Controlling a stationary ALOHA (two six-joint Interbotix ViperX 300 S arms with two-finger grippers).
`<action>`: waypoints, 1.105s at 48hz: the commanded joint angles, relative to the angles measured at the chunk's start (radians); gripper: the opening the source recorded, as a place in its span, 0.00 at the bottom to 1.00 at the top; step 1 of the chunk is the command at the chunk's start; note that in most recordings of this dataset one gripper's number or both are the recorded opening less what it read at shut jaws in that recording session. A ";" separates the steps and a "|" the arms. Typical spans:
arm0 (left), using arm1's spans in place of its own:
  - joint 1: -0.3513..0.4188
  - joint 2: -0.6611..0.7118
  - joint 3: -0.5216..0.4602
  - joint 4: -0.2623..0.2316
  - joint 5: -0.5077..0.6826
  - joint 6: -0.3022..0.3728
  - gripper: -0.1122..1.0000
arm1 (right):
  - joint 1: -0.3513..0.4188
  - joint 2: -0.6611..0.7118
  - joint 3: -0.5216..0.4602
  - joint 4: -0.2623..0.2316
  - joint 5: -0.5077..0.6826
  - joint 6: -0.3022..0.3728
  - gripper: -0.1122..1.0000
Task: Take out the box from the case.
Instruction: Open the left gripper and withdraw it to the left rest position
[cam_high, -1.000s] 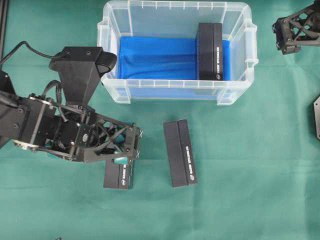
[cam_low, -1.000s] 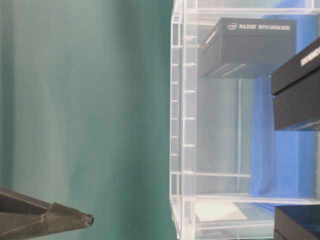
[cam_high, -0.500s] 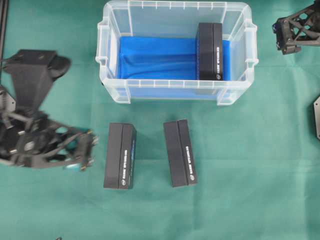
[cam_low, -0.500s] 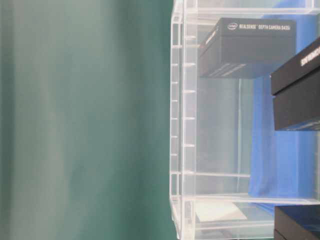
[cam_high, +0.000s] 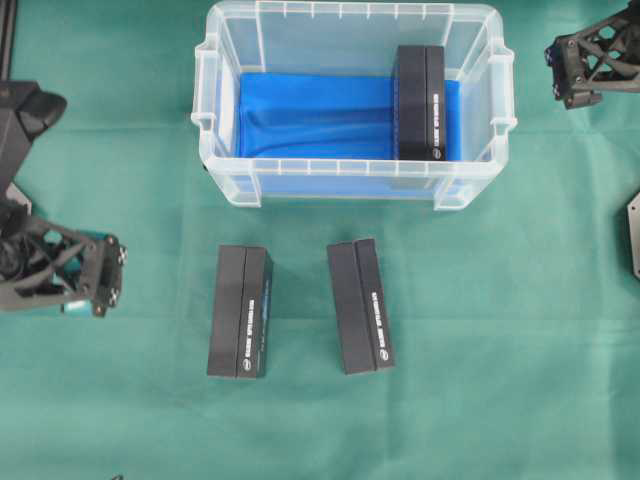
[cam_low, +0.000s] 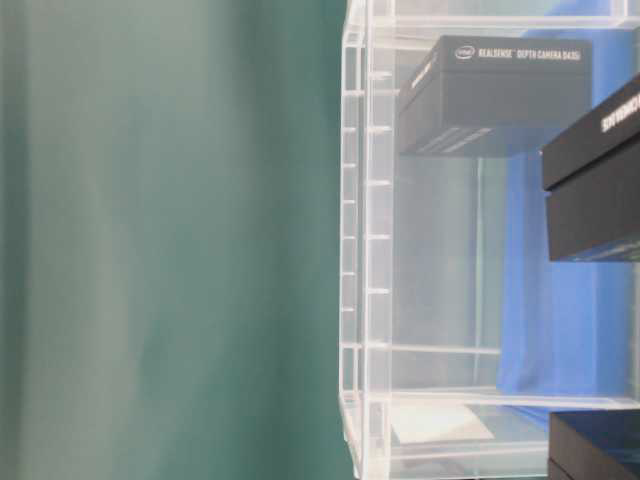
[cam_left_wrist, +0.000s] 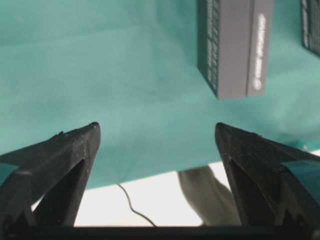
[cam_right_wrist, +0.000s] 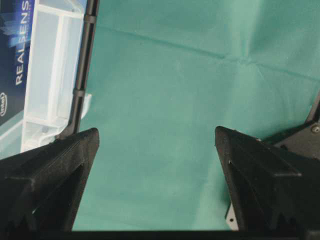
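Boxes lie in two places: one black box (cam_high: 420, 102) stands on edge inside the case (cam_high: 352, 182), at its right end on the blue cloth (cam_high: 310, 115), and two matching boxes stand on edge on the green tabletop (cam_high: 500, 350) in front of it. The left one of the pair (cam_high: 240, 311) and the right one (cam_high: 361, 305) lie near each other but apart, both well clear of the case wall, which suggests they are set out as unloaded items with room left for a grasp.

The left gripper (cam_high: 105, 282) hovers at the left edge of the overhead view, beside the nearer box but not touching it; its jaws are spread wide and empty. The right gripper (cam_high: 562, 70) sits at the upper right corner, outside the case, also spread and holding nothing.

One box left in the case means the task looks unfinished. Apart from that box and the cloth lining, the case holds nothing else that shows.
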 joint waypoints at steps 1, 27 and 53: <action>0.041 -0.023 -0.008 0.006 0.029 0.017 0.98 | 0.003 -0.011 -0.017 0.002 0.002 0.002 0.92; 0.540 -0.057 0.012 -0.002 0.064 0.495 0.98 | 0.003 -0.011 -0.018 0.000 0.006 0.006 0.92; 0.727 0.035 -0.012 -0.029 -0.025 0.701 0.98 | 0.002 -0.008 -0.020 -0.005 0.006 0.025 0.92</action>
